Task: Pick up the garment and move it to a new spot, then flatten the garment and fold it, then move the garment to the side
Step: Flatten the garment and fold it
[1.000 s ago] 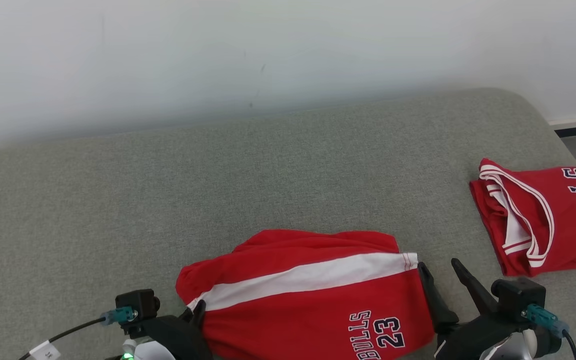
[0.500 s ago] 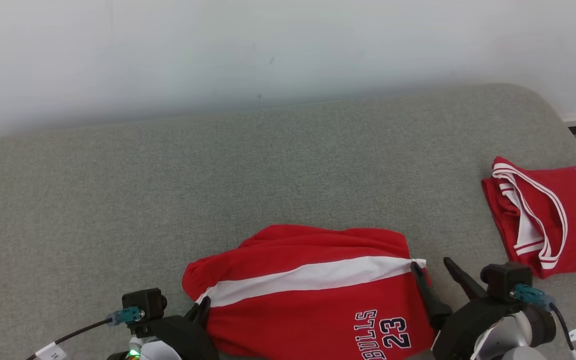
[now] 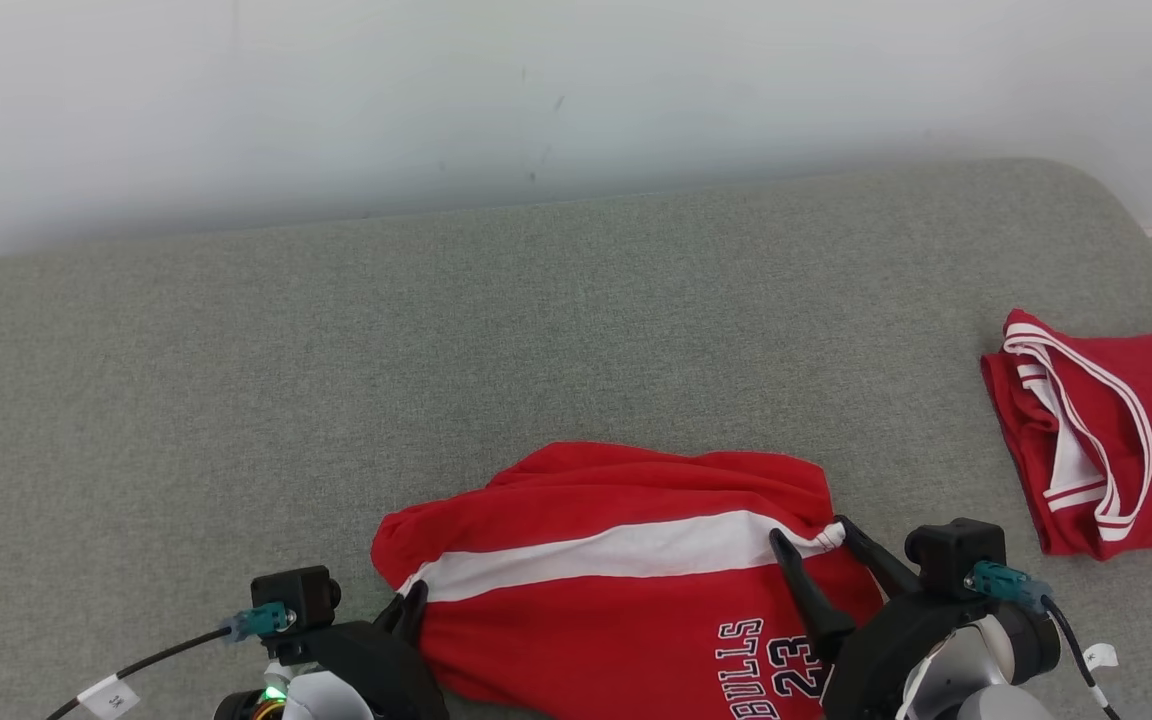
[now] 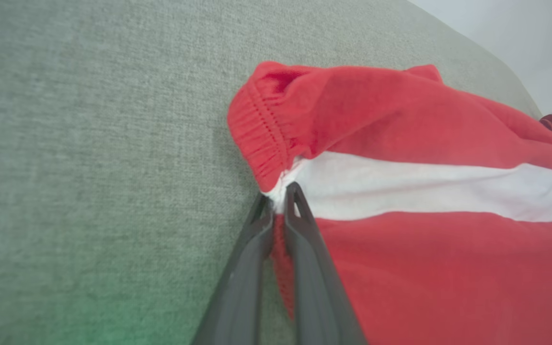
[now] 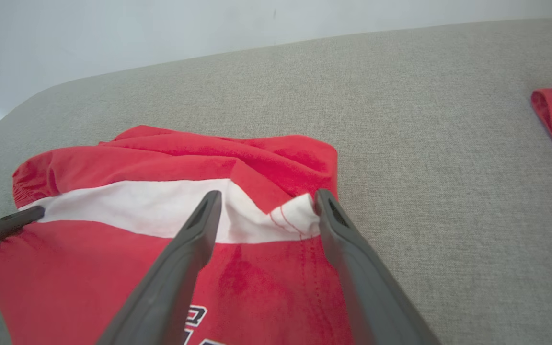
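Garment (image 3: 626, 590) — red shorts with a white side stripe and "BULLS 23" lettering — listed as lying rumpled on the grey padded surface (image 3: 336, 350), well apart from the folded red jersey (image 3: 1136, 440), on the robot's left of it.

Left hand (image 4: 278, 194): fingers pressed together, with the elastic waistband corner at the stripe's end pinched between them, at the garment end farthest from the jersey.

Right hand (image 5: 267, 194): fingers spread wide and set astride the stripe's hem corner at the end nearest the jersey — nothing gripped.

Progress, as judged: early. One corner is secured; the second is bracketed but not yet closed on. The garment is not lifted, no new spot is reached, and flattening, folding and the move aside are all left to be done.
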Tool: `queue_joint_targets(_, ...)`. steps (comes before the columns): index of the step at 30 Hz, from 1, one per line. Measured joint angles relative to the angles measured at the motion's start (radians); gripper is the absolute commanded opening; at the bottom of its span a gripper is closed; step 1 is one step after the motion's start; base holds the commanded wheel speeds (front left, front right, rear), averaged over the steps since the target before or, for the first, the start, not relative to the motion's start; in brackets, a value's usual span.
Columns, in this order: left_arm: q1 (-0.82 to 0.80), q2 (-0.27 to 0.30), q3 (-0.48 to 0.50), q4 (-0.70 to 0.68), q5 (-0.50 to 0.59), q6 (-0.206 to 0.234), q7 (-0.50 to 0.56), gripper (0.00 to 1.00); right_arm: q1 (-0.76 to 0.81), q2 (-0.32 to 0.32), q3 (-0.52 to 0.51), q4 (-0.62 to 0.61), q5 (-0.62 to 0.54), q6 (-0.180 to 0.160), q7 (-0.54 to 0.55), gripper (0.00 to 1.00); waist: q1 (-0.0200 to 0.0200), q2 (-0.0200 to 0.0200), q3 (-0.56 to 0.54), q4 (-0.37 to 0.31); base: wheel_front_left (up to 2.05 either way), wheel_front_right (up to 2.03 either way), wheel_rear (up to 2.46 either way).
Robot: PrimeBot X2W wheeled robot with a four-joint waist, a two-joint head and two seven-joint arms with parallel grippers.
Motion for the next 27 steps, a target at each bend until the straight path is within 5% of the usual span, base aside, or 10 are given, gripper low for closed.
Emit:
queue_joint_targets(17, -0.003, 0.005, -0.008, 0.021, -0.019, -0.004, -0.013, 0.0, 0.026, 0.019, -0.044, 0.022, -0.102, 0.0, -0.012, 1.0, 0.0, 0.0, -0.008, -0.002, 0.0, 0.0, 0.0)
queue_joint_targets(18, -0.003, 0.005, -0.008, 0.021, -0.02, -0.003, -0.013, 0.0, 0.027, 0.02, -0.044, 0.02, -0.107, 0.0, -0.012, 0.95, 0.0, -0.0001, -0.009, -0.002, 0.0, 0.0, 0.0)
queue_joint_targets(20, -0.004, 0.006, -0.01, 0.021, -0.021, -0.002, -0.015, 0.0, 0.027, 0.023, -0.046, 0.016, -0.109, 0.0, -0.012, 0.66, 0.0, -0.0001, -0.01, -0.003, 0.0, 0.0, 0.0)
queue_joint_targets(22, -0.004, 0.006, -0.012, 0.022, -0.023, 0.0, -0.015, 0.0, 0.027, 0.027, -0.047, 0.016, -0.11, 0.0, -0.01, 0.25, 0.0, 0.0, -0.012, -0.003, 0.0, 0.0, 0.0)
queue_joint_targets(23, -0.004, 0.006, -0.013, 0.023, -0.024, 0.0, -0.015, 0.0, 0.027, 0.027, -0.048, 0.015, -0.112, 0.0, -0.01, 0.25, 0.0, -0.0001, -0.013, -0.003, 0.0, 0.0, 0.0)
queue_joint_targets(25, -0.004, 0.006, -0.014, 0.023, -0.026, 0.0, -0.017, 0.0, 0.028, 0.029, -0.048, 0.014, -0.116, 0.0, -0.01, 0.0, 0.0, -0.0001, -0.015, -0.002, 0.0, 0.0, 0.0)
queue_joint_targets(27, -0.004, 0.007, -0.016, 0.023, -0.027, 0.0, -0.018, 0.0, 0.028, 0.031, -0.048, 0.013, -0.118, 0.0, -0.01, 0.0, 0.0, 0.0, -0.018, -0.002, 0.0, 0.0, 0.0)
